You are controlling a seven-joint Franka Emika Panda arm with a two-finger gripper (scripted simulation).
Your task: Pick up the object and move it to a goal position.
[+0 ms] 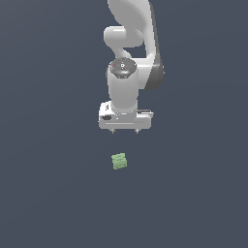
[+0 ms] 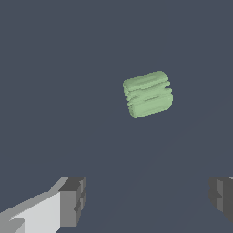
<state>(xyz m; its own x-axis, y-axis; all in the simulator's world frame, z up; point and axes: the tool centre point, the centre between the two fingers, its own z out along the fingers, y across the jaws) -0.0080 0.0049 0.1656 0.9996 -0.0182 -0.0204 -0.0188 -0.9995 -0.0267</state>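
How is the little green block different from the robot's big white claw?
The green block is much smaller than the gripper. The block is light green with ridged sides; the gripper is white with dark grey fingertips. The block lies on the dark floor, slightly turned, while the gripper hangs above it, not touching, its jaws spread wide open. Both show in the exterior and wrist views.

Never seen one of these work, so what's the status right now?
Gripper open, empty, hanging above the floor. Green block lying loose, apart from the fingers. Nothing between them.
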